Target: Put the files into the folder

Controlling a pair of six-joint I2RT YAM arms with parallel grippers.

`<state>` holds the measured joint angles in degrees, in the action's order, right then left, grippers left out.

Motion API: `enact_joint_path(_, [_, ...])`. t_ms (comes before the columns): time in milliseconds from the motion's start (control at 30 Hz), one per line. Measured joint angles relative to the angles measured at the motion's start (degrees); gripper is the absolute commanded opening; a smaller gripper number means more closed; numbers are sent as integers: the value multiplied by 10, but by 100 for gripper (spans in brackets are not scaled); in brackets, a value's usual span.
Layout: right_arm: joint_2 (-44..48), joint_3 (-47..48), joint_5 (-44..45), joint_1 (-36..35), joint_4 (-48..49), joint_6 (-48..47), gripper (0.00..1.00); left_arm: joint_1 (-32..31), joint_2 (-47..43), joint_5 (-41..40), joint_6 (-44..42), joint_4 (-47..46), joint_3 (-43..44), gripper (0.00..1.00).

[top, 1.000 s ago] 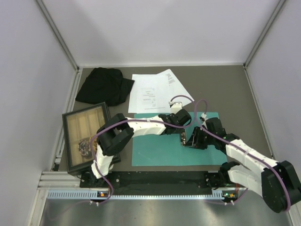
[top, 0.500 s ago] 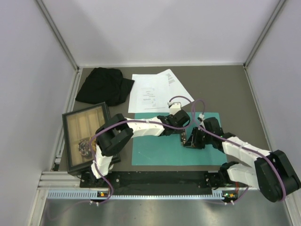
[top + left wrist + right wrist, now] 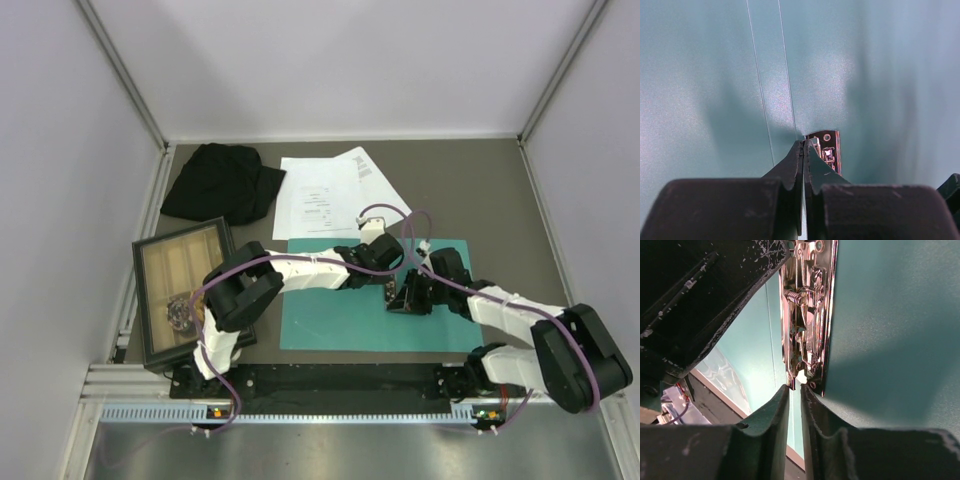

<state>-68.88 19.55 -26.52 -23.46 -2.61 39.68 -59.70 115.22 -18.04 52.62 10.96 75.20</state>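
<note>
**Top view.** The teal folder (image 3: 330, 320) lies flat on the dark table (image 3: 470, 190), just ahead of the 2 arm bases. The files (image 3: 320, 200), overlapping white printed sheets, lie on the table at the folder's far edge, outside it; how many sheets there are cannot be counted. A crumpled black cloth (image 3: 220, 180) lies to the left of the sheets. A dark-framed wooden tray (image 3: 143, 300) sits left of the folder and holds a small tangled item (image 3: 180, 312) at its near end. The left gripper (image 3: 389, 291) and right gripper (image 3: 402, 298) meet over the middle of the folder, tips close together.

**Left wrist view.** The left gripper (image 3: 803, 145) has its 2 fingers pressed together. Their tips rest low over the folder's teal surface (image 3: 715, 75), just beside the end of a chrome spring clip (image 3: 829, 150).

**Right wrist view.** The right gripper (image 3: 795, 388) shows its fingers nearly together, with a thin slit between them. The tips are at the near end of the chrome spring clip (image 3: 815, 315), which is mounted on the folder (image 3: 890, 340). Whether they pinch the clip's end cannot be told.
</note>
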Motion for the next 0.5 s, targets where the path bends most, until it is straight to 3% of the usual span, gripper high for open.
enact_joint_path(433, [-21,5,-12,0,9,0,8,1,0,5,-3,-5,-2,0])
enact_joint_path(500, [-25,9,-14,0,8,0,0,1,0,6,-3,-8,-3,0])
